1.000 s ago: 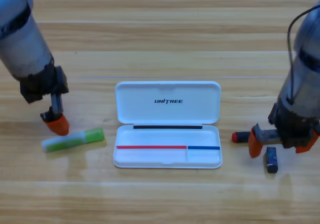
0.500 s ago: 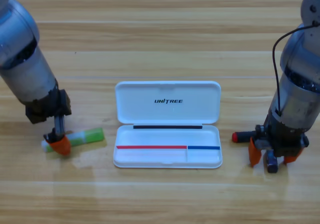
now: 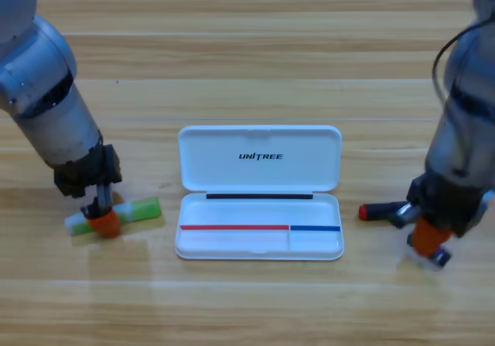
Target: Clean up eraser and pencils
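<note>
Wooden bench point(image 3: 247, 52) with open white pencil case point(image 3: 259, 195) at centre; left end effector point(image 3: 104, 220) clamped on green pencil point(image 3: 139, 210); right end effector point(image 3: 430, 241) over the eraser point(image 3: 439, 258), grip unclear, black-and-red pencil point(image 3: 379, 210) alongside.

Single fixed high view, looking down on wooden table point(image 3: 255, 44); arms enter from upper corners.

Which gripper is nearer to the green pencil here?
Left. The left gripper is down on the green pencil near its whitish end; the right gripper is far across the white case.
</note>
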